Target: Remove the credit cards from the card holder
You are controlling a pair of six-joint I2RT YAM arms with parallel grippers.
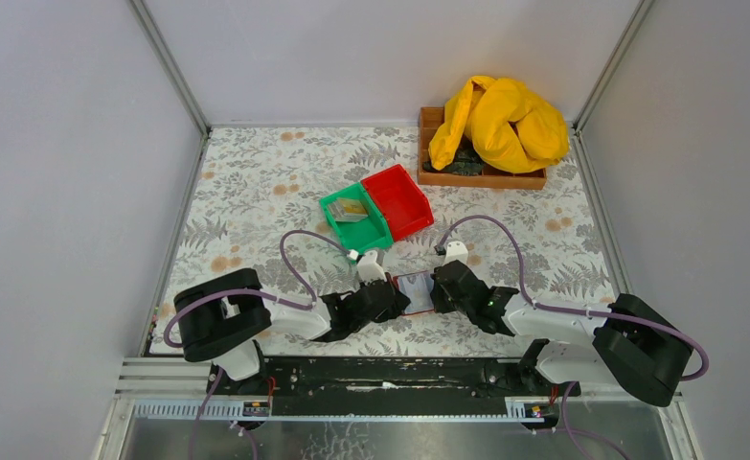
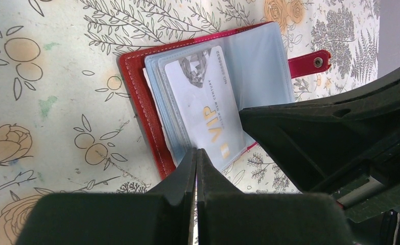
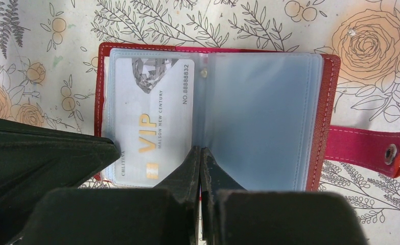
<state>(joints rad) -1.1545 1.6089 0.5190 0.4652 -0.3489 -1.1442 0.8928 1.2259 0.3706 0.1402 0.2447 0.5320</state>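
As left tool (image 2: 196, 159) and right tool (image 3: 200, 157) are closed empty, the card holder (image 3: 269, 117) could be dragged with its credit card (image 3: 151, 127)

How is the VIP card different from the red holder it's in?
The card is whitish with gold letters; the holder is red with pale blue sleeves. The card is smaller and tucked in a sleeve; the holder lies open on the table. Both are flat rectangles.

We log: card holder (image 3: 259, 117) dark red, open flat on table (image 3: 60, 30), clear sleeves up, snap strap sticking out | credit card (image 3: 151, 127) pale grey, gold VIP lettering, on one page
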